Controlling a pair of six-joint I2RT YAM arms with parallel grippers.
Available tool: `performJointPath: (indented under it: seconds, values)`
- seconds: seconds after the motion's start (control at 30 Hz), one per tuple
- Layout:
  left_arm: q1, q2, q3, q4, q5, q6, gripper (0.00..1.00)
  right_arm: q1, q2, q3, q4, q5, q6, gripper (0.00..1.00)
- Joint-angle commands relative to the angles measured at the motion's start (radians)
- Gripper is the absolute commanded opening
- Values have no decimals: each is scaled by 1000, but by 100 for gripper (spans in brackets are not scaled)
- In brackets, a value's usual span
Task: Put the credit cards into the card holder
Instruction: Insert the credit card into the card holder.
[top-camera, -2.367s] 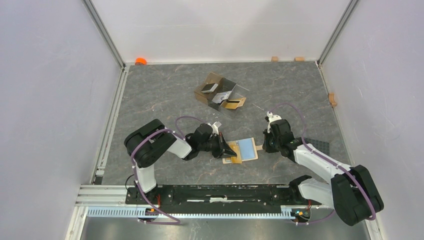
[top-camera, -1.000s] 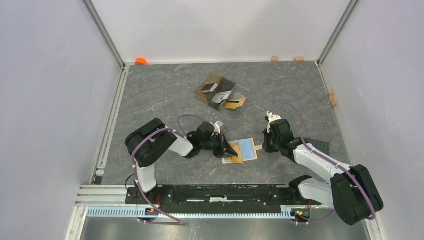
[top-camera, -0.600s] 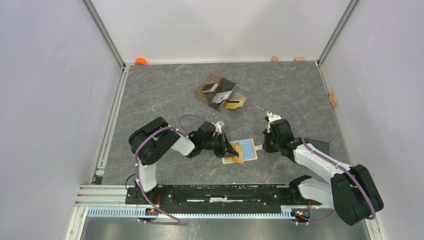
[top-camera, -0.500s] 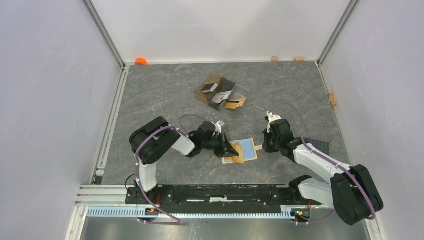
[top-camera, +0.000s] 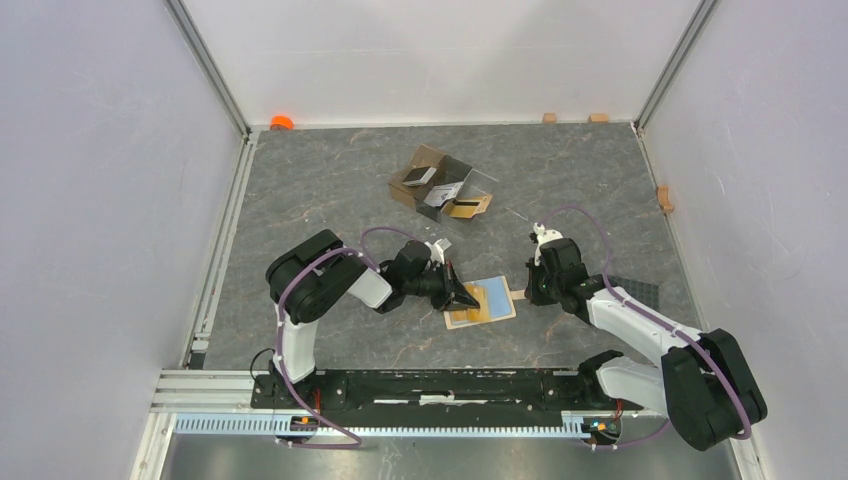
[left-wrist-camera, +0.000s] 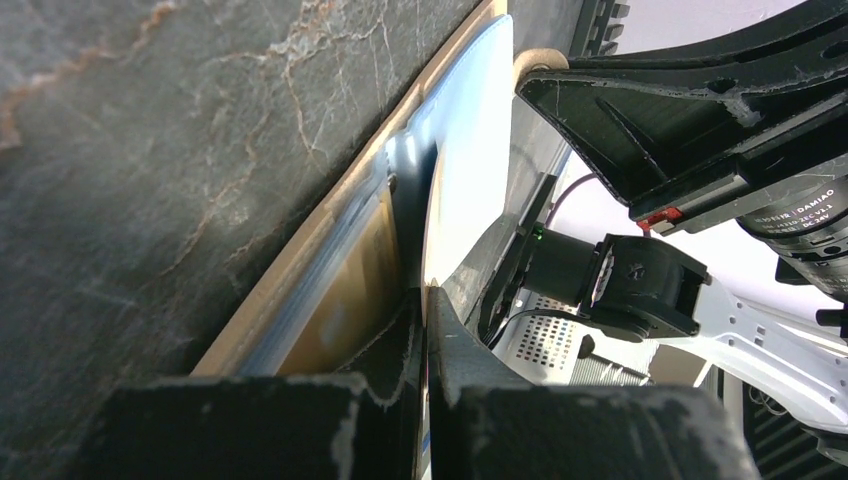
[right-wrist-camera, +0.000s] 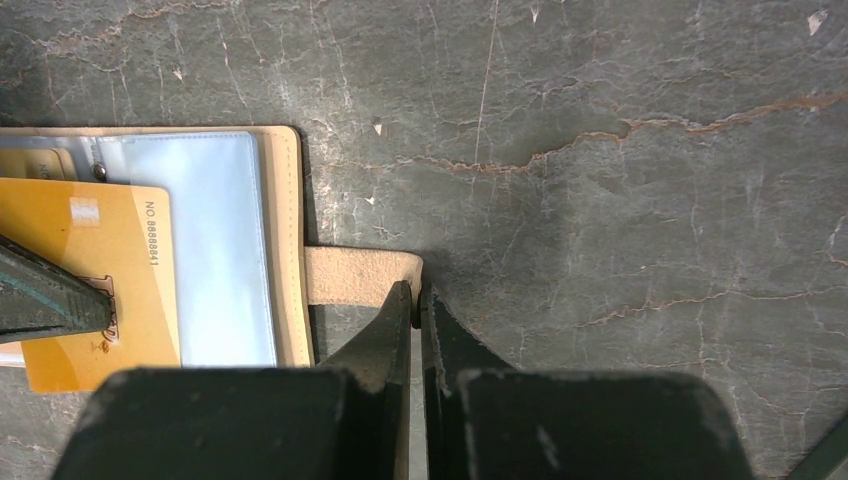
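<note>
Card holder (right-wrist-camera: 288, 220) open; gold credit card (right-wrist-camera: 95, 270) over pocket (right-wrist-camera: 215, 250), pinched by left hand (left-wrist-camera: 423, 310); right hand (right-wrist-camera: 414, 295) closed at tab (right-wrist-camera: 350, 277).

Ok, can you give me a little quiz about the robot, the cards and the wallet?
1. True or false: the card holder lies open on the table.
2. What colour is the card pinched in the left gripper? A black, B orange-gold, C green.
3. Which part of the card holder do the closed tips of the right gripper sit at?
Key: 1 true; 2 B; 3 the snap tab.
</note>
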Motion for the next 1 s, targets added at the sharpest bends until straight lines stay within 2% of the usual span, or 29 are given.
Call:
performJointPath:
  seconds: [0.0,0.43,0.7,0.97]
  values:
    - [9,32,16,-15,-55,45,2,-4,13,9,-31,22,-16,0]
    - [23,29,2,-3,-106,64,2,-4,14,10,-36,20,-16,0]
    - [23,46,-28,107,-135,33,2,-4,12,10,-37,21,-16,0]
    - [-27,61,-18,124,-151,4,3,-4,12,9,-33,8,-14,0]
